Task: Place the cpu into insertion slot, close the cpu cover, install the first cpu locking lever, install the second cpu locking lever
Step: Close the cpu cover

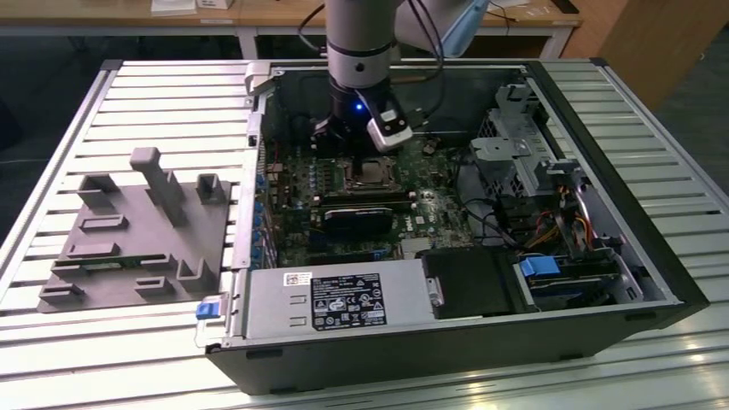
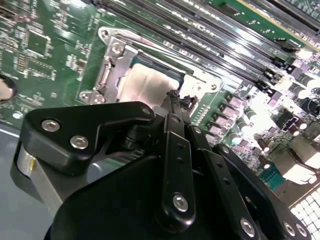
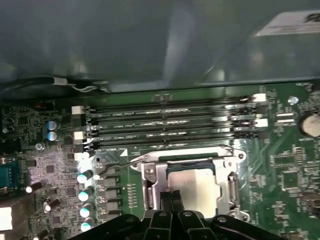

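The cpu (image 3: 202, 184) lies in the insertion slot (image 1: 368, 177), its dull metal top (image 2: 148, 84) visible in both wrist views. The silvery cpu cover (image 3: 151, 181) lies flat around the chip as a frame (image 2: 116, 67). My gripper (image 3: 170, 197) hangs low over the socket's edge. Its two black fingers (image 2: 176, 131) are pressed together, and their tips touch or nearly touch the cover's rim. I see nothing between them. A thin wire locking lever (image 3: 131, 161) runs along the socket's side by the memory slots. In the exterior view, the gripper (image 1: 347, 152) stands just behind the socket.
Long black memory slots (image 3: 170, 122) lie beside the socket, with a row of capacitors (image 3: 86, 192) on another side. The open case holds a drive cage (image 1: 518, 149) and a power supply (image 1: 341, 299). A grey fixture block (image 1: 142, 231) sits on the slatted table at the exterior view's left.
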